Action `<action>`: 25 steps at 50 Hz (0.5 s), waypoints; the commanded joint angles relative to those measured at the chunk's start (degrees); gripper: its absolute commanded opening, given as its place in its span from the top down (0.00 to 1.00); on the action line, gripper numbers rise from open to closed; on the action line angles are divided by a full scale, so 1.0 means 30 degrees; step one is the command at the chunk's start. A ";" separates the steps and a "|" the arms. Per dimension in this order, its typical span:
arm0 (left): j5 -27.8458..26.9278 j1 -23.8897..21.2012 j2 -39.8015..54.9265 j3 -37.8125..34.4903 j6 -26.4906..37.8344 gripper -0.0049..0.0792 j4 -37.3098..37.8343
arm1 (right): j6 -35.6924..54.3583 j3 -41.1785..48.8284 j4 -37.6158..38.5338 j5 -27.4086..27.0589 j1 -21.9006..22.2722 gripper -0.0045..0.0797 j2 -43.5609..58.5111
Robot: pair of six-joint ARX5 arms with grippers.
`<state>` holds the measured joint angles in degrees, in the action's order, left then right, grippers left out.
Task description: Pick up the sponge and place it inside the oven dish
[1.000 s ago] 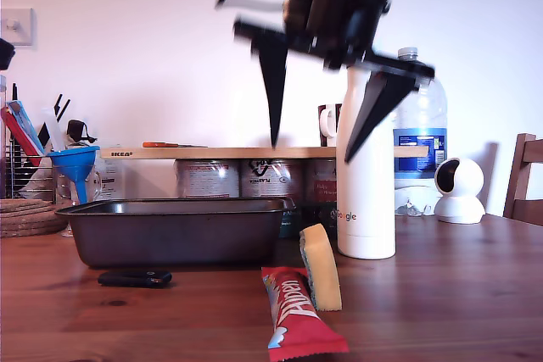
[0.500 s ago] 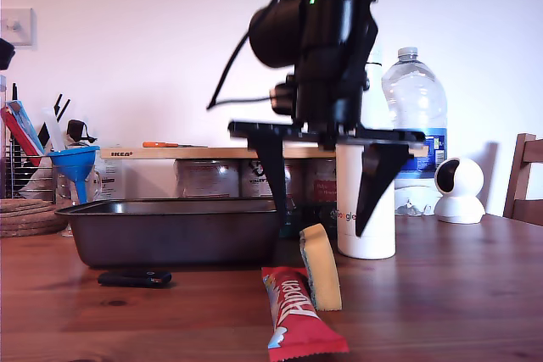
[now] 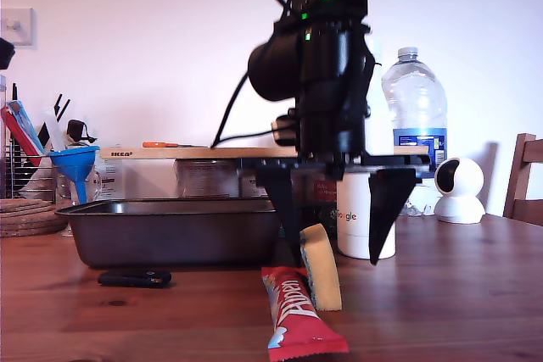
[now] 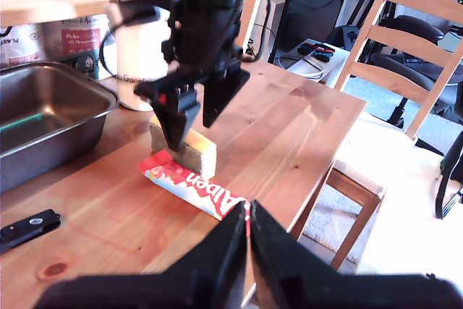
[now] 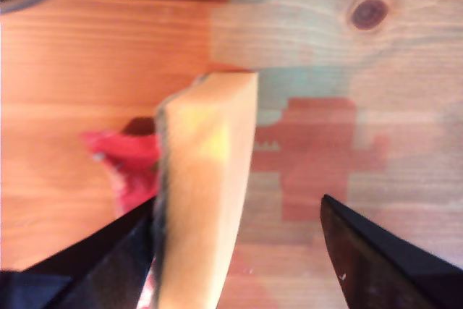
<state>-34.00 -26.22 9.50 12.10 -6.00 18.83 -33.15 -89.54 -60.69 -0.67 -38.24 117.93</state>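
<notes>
- Standing on its edge on the wooden worktop [image 3: 458,294], the sponge [image 3: 320,266] leans just beside a red candy bar wrapper [image 3: 297,311], yellow foam facing the exterior view's right and the dark scouring layer facing its left.
- My second end effector [image 3: 333,218] hangs over the sponge with its jaws spread wide (nothing is clamped); one finger is close against the scouring side, the other well apart on the foam side.
- The oven dish [image 3: 174,228] sits on the worktop to the exterior view's left of the sponge, near it but not touching.
- A small flat black object [image 3: 134,277] lies in front of the dish.
- A white bottle [image 3: 366,225] stands behind the sponge, a clear water bottle [image 3: 416,116] further back.
- My first end effector [image 4: 247,233] shows only in its own wrist view, fingers closed together on nothing, pointing toward the wrapper and sponge.
</notes>
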 commanded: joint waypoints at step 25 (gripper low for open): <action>-0.0015 -0.0058 0.0066 -0.0350 0.0022 0.97 -0.0211 | 0.0597 -0.0189 0.0415 -0.0481 0.0000 0.96 0.0175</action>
<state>-34.02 -26.22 9.50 12.10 -6.00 18.83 -32.29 -89.54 -59.55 -1.96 -38.24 117.97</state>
